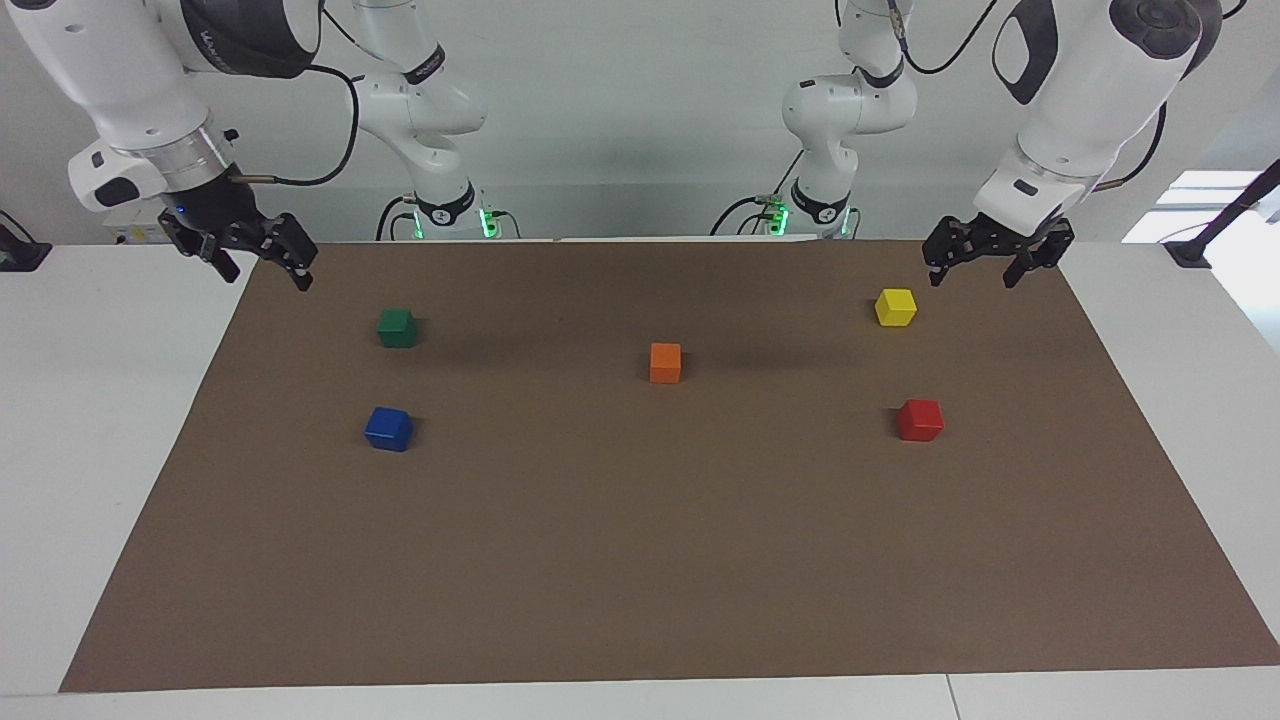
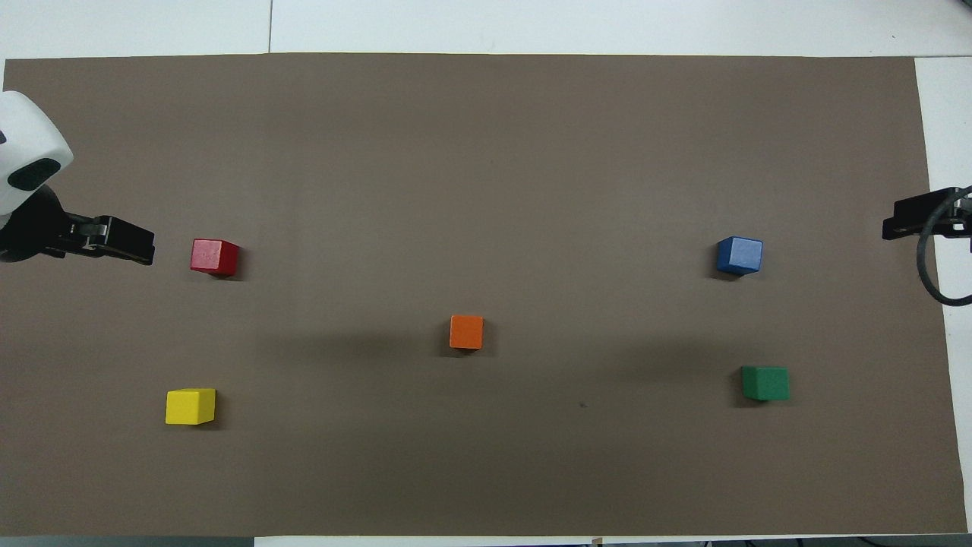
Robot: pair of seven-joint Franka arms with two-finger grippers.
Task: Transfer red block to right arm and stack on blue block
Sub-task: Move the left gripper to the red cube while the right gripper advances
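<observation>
The red block (image 1: 920,420) sits on the brown mat toward the left arm's end; it also shows in the overhead view (image 2: 214,256). The blue block (image 1: 388,428) sits toward the right arm's end and shows in the overhead view (image 2: 739,255) too. My left gripper (image 1: 973,276) hangs open and empty in the air over the mat's edge at its own end; its fingers and wrist show from overhead. My right gripper (image 1: 268,276) hangs open and empty over the mat's edge at its end; its tip (image 2: 896,226) shows from overhead.
A brown mat (image 1: 640,560) covers the white table. An orange block (image 1: 665,362) sits mid-mat. A yellow block (image 1: 895,307) lies nearer to the robots than the red block. A green block (image 1: 397,327) lies nearer to the robots than the blue block.
</observation>
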